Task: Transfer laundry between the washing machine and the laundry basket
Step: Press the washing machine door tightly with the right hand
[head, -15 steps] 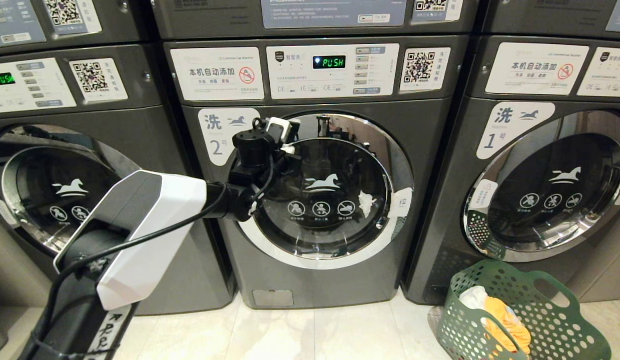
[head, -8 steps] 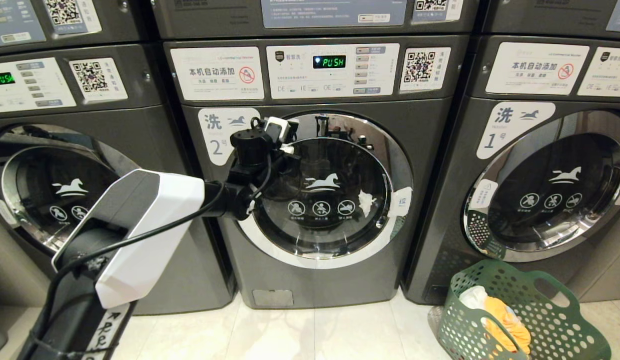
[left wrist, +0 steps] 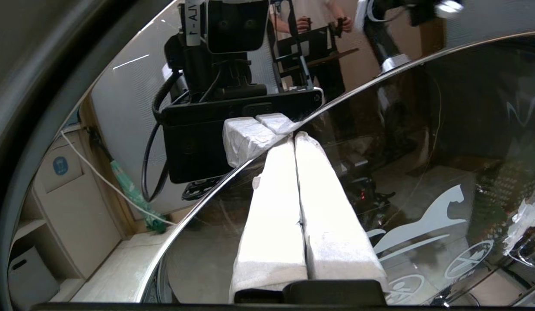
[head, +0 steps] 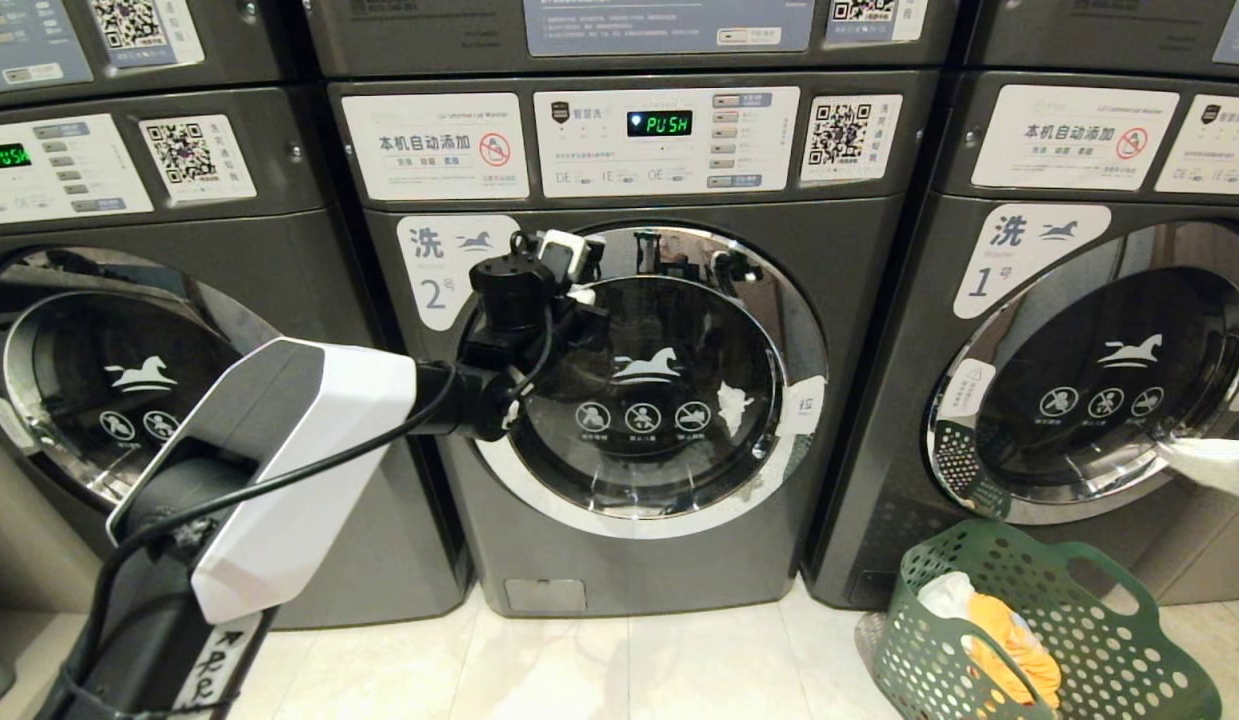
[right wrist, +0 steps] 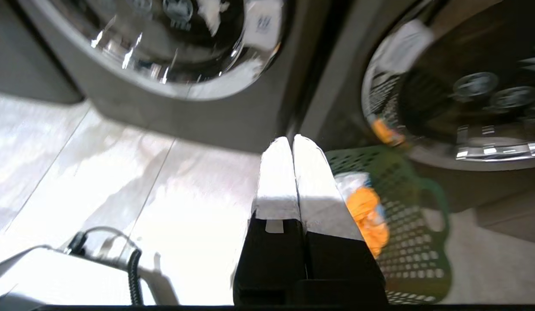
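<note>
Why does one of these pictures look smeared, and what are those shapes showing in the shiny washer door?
Right wrist view: smeared throughout, so the green basket and washer doors look soft. Left wrist view: crisp; the chrome door ring mirrors the shut left gripper, its camera and a person standing behind. Head view: sharp, with room reflections glaring across the middle washer's door glass.

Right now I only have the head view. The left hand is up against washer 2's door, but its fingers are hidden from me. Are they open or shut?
Observer: Shut. The left wrist view shows the left hand with both white fingers pressed together, tips at the door's chrome ring.
Operator: And the right hand? I only see a white sliver at my right edge.
Observer: The right hand is shut too, with nothing between its fingers.
Operator: What is it facing?
Observer: Its wrist view looks down at the floor and the green basket, with orange laundry inside.
</note>
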Controlling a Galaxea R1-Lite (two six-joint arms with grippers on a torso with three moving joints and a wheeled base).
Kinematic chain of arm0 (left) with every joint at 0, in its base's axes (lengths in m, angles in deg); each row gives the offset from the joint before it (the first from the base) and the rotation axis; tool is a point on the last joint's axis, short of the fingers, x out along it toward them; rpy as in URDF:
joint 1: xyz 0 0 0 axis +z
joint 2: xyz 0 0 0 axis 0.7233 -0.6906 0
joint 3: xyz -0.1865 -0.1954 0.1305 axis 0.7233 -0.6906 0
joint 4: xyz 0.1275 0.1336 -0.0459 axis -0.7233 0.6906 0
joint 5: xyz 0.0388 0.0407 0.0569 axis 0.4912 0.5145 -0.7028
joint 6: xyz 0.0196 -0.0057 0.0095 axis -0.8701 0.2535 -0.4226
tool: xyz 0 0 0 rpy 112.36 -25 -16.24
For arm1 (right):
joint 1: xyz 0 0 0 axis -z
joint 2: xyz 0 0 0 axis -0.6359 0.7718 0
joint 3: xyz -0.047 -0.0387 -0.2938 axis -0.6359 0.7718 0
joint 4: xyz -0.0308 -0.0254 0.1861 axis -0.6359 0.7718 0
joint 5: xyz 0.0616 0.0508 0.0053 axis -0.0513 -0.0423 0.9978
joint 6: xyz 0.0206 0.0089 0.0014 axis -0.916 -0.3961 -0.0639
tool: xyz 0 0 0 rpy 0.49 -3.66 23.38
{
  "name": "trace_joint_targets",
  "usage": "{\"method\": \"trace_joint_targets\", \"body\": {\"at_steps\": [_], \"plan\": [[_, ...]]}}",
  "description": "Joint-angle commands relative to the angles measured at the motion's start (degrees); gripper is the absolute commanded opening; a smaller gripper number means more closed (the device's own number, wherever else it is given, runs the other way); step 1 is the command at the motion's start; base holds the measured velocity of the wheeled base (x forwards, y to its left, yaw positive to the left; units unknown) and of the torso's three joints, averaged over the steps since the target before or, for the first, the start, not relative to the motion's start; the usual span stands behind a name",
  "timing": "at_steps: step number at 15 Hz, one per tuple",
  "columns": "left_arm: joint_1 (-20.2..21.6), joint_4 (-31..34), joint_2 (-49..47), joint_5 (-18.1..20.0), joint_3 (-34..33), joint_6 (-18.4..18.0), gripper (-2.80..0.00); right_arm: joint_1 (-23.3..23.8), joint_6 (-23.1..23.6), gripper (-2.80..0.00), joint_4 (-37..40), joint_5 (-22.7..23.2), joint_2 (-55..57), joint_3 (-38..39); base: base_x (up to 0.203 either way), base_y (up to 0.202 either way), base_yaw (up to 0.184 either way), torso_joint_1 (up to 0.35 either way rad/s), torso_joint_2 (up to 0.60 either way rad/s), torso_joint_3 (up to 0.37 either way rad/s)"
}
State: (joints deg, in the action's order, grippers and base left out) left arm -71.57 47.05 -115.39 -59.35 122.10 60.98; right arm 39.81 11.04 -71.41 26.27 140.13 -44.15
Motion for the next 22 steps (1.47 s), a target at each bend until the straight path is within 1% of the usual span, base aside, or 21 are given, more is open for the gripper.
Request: {"method": "trace_joint_targets", "body": {"at_steps": [1, 2, 4, 7, 8, 9, 10, 12, 14, 19, 20, 22], "plan": [[-0.3, 0.1, 0.3, -0.2, -0.1, -0.1, -2.8, 0.0, 0.2, -2.8, -6.1, 1.2, 20.9, -0.5, 0.0, 0.0, 0.0, 0.0, 0.0, 0.0], [-0.8, 0.1, 0.6, -0.6, -0.1, -0.1, -2.8, 0.0, 0.3, -2.8, -12.6, 2.0, 28.4, -0.1, 0.0, 0.0, 0.0, 0.0, 0.0, 0.0], [-2.5, 0.3, 0.9, -1.8, -0.1, -0.1, -2.8, 0.0, 0.3, -2.8, -29.4, 3.3, 44.7, 0.5, 0.0, 0.0, 0.0, 0.0, 0.0, 0.0], [-3.9, 1.0, 0.7, -2.8, -0.1, -0.2, -2.8, -0.2, 0.1, -2.8, -53.9, 5.4, 63.3, 0.1, 0.0, 0.0, 0.0, 0.0, 0.0, 0.0], [-4.1, 1.0, 0.8, -3.1, -0.1, -0.3, -2.8, -0.5, -0.3, -2.8, -59.6, 7.4, 67.1, -0.6, 0.0, 0.0, 0.0, 0.0, 0.0, 0.0], [-4.2, 1.1, 1.0, -3.7, -0.1, -0.3, -2.8, -0.9, -1.4, -2.8, -63.5, 10.1, 69.4, -2.0, 0.0, 0.0, 0.0, 0.0, 0.0, 0.0], [-4.2, 1.0, 1.2, -4.0, -0.1, -0.4, -2.8, -1.2, -2.7, -2.8, -64.8, 11.8, 70.6, -4.9, 0.0, 0.0, 0.0, 0.0, 0.0, 0.0], [-4.3, 1.4, 1.3, -4.0, -0.1, -0.4, -2.8, -1.3, -4.0, -2.8, -65.5, 12.9, 72.5, -10.3, 0.0, 0.0, 0.0, 0.0, 0.0, 0.0], [-4.3, 1.8, 1.0, -4.0, -0.1, -0.4, -2.8, -2.0, -5.5, -2.8, -65.6, 16.7, 72.6, -12.1, 0.0, 0.0, 0.0, 0.0, 0.0, 0.0], [-4.2, 2.2, 0.2, -3.9, 0.0, -0.4, -2.8, -2.3, -5.7, -2.8, -65.5, 17.0, 73.9, -15.7, 0.0, 0.0, 0.0, 0.0, 0.0, 0.0], [-4.2, 2.2, 0.0, -3.9, 0.0, -0.4, -2.8, -2.4, -5.7, -2.8, -65.5, 16.7, 74.8, -17.2, 0.0, 0.0, 0.0, 0.0, 0.0, 0.0], [-4.3, 2.2, 0.1, -3.8, -0.1, -0.4, -2.8, -2.5, -5.6, -2.8, -65.5, 15.3, 77.4, -22.9, 0.0, 0.0, 0.0, 0.0, 0.0, 0.0]]}}
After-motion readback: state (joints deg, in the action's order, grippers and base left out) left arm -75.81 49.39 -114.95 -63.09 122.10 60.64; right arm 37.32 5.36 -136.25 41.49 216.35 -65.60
